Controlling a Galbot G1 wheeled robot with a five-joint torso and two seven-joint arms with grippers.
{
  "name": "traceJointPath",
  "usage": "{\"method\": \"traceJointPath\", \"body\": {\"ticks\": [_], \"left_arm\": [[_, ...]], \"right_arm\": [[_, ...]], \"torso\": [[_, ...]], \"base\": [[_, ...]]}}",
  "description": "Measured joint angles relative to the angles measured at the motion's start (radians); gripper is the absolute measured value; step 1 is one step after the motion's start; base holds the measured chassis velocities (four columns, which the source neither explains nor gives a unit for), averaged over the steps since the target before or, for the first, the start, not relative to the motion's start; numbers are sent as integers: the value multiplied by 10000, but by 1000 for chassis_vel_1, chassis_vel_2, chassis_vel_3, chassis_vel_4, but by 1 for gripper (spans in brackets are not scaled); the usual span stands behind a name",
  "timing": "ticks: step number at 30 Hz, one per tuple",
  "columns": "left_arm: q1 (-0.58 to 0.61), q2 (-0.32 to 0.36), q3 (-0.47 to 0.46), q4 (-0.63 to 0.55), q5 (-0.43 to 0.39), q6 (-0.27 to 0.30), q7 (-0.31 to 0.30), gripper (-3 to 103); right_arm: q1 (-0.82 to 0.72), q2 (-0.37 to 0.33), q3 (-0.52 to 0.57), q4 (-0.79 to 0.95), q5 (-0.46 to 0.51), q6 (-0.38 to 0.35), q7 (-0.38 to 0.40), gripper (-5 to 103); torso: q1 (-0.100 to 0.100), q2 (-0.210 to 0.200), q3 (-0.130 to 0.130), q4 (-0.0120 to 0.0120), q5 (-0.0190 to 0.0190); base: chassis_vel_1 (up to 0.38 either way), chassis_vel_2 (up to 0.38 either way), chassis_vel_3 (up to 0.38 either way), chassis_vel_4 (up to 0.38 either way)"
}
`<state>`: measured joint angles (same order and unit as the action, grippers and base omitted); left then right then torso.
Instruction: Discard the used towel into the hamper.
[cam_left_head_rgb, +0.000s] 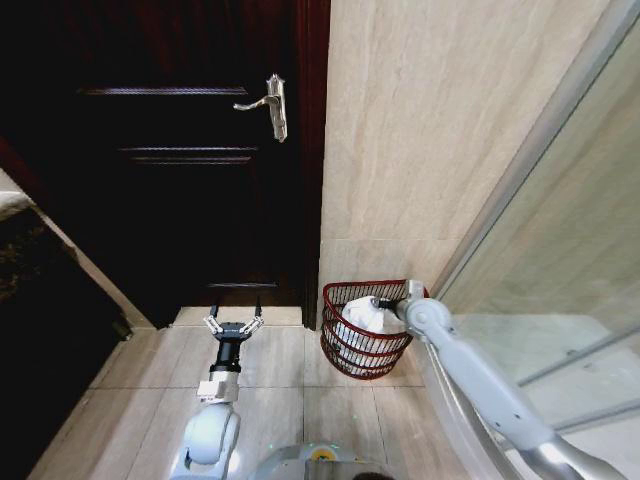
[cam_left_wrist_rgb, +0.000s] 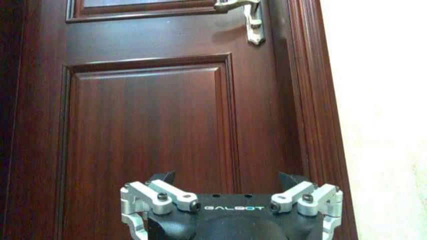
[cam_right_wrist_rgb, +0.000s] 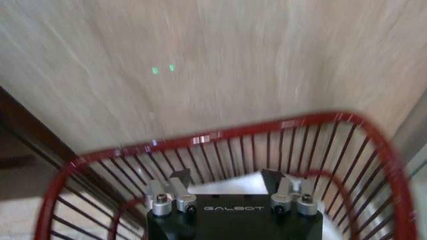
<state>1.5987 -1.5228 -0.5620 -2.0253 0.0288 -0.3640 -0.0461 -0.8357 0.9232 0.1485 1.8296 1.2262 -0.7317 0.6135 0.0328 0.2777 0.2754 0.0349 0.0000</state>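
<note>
- The right end effector (cam_right_wrist_rgb: 227, 182) is reaching down inside the hamper (cam_left_head_rgb: 365, 328), its fingers standing apart with white cloth showing just beyond the tips; nothing is pinched between them as far as the right wrist view shows.
- The towel (cam_left_head_rgb: 362, 316) is lying bunched inside the hamper, a white heap filling much of the bowl and rising close to the rim on the side nearest the arm.
- The hamper is sitting on the tiled floor (cam_left_head_rgb: 280, 400), tucked into the corner between the pale wall (cam_left_head_rgb: 420, 130) and the glass panel (cam_left_head_rgb: 560, 270), just beside the dark door (cam_left_head_rgb: 180, 180).
- The left end effector (cam_left_head_rgb: 233, 326) is hanging low in front of the door with its fingers spread wide and holding nothing, well apart from the hamper.
- Risk: a loop of towel may be catching on a fingertip, so pulling the arm out could be dragging the cloth back over the rim.
- Risk: the hamper looks light and narrows toward its base; a sideways nudge from the wrist against the wires could be tipping it or sliding it on the tiles.
- Risk: the right forearm is running close along the glass panel, so a wide swing outward could be striking it.
</note>
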Motion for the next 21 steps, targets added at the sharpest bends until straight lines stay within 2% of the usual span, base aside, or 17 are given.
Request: {"method": "traceJointPath", "body": {"ticks": [4, 6, 8, 9, 10, 11, 12, 13, 14, 15, 17, 18, 19, 20, 21], "left_arm": [[-70, 106, 47, -45, -70, 181, -8, 100], [-73, 112, 53, -49, -98, 212, -15, 100], [-77, 94, 58, -59, -169, 277, -52, 100], [-72, 63, 53, -59, -189, 277, -66, 100], [-72, 63, 53, -59, -189, 277, -66, 100], [-65, 37, 51, -60, -221, 277, -70, 100], [-18, -10, 49, -76, -370, 279, -71, 100], [-18, -10, 49, -76, -370, 279, -71, 100], [-7, -19, 54, -78, -422, 281, -70, 100], [7, -52, 63, -78, -500, 285, -52, 100], [29, -62, 75, -78, -529, 291, 9, 100], [29, -62, 75, -78, -529, 291, 9, 100], [56, -44, 95, -106, -541, 332, 56, 100], [78, -9, 104, -161, -577, 389, 129, 100], [84, 6, 105, -196, -605, 413, 172, 100]], "right_arm": [[-457, -493, 780, 1113, 0, 5, 15, 93], [-540, -567, 930, 1293, -2, 5, 10, 93], [-1006, -758, 1535, 1874, -330, 126, -195, 99], [-1276, -777, 1769, 2116, -723, 386, -471, 100], [-1276, -777, 1769, 2116, -723, 386, -471, 100], [-1521, -762, 1962, 2288, -1122, 763, -830, 100], [-2243, -549, 2404, 2611, -2504, 2114, -1756, 100], [-2243, -549, 2404, 2611, -2504, 2114, -1756, 100], [-2525, -401, 2517, 2686, -3189, 2591, -2092, 100], [-3347, 110, 2739, 2777, -4996, 3864, -2968, 100], [-4263, 748, 2986, 2781, -6913, 5088, -3871, 100], [-4263, 748, 2986, 2781, -6913, 5088, -3871, 100], [-5026, 1336, 3210, 2821, -8136, 5797, -4522, 100], [-5717, 1923, 3400, 2970, -8939, 6260, -4916, 100], [-6109, 2271, 3517, 3071, -9258, 6522, -5035, 100]], "torso": [[0, 0, 0, 0, 0], [0, 0, 0, 0, 0], [0, 0, 0, 0, -1], [0, 1, 0, 1, -2], [0, 1, 0, 1, -2], [-1, 1, 0, -1, 0], [0, 1, 0, 1, -7], [0, 1, 0, 1, -7], [-1, 1, -1, 1, -6], [-1, 1, 0, 2, 0], [0, 1, 0, 2, 6], [0, 1, 0, 2, 6], [-1, 1, -1, -1, -5], [-1, 0, 0, -2, 4], [-1, 1, -2, -2, 4]], "base": [[0, 0, 0, 0], [0, 0, 0, 0], [0, 0, 0, 0], [0, 0, 0, 0], [0, 0, 0, 0], [0, 0, 0, 0], [0, 0, 0, 0], [0, 0, 0, 0], [0, 0, 0, 0], [0, 0, 0, 0], [0, 0, 0, 0], [0, 0, 0, 0], [0, 0, 0, 0], [0, 0, 0, 0], [0, 0, 0, 0]]}}
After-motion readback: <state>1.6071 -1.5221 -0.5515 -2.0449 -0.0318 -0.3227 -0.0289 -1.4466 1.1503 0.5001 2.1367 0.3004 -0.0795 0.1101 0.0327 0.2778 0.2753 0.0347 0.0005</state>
